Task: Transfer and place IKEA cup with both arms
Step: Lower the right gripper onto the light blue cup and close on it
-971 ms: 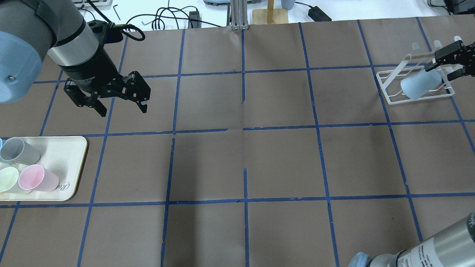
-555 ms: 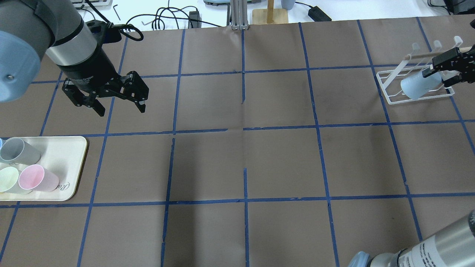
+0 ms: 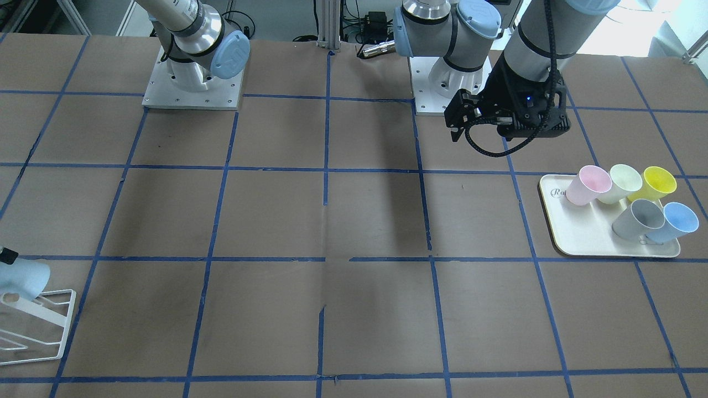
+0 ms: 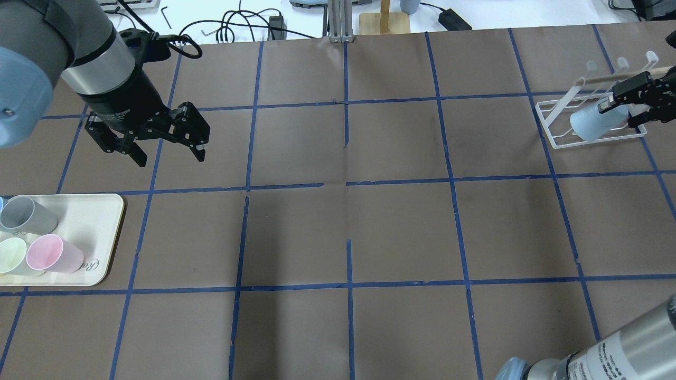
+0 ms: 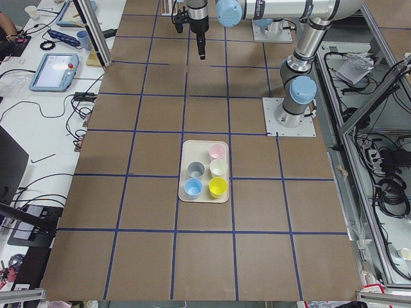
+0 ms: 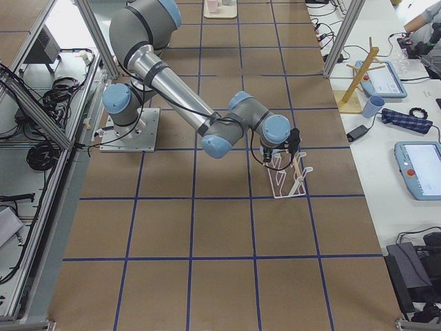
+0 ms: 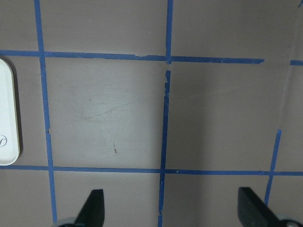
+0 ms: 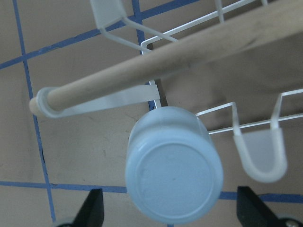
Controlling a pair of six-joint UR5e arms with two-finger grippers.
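The IKEA cup is light blue and lies tilted on the white wire rack at the far right. It also shows at the left edge of the front view. In the right wrist view its base faces the camera. My right gripper is open. Its fingertips stand either side of the cup's base, apart from it. My left gripper is open and empty above the bare table at the left, and its fingertips show over the tape grid.
A cream tray at the left front holds a grey cup, a pink cup and a pale green cup. The front view also shows a second blue cup and a yellow cup. A wooden dowel crosses the rack.
The right gripper has shifted slightly left and nearer over the rack, and the cup has not moved. The left gripper has drifted slightly left.
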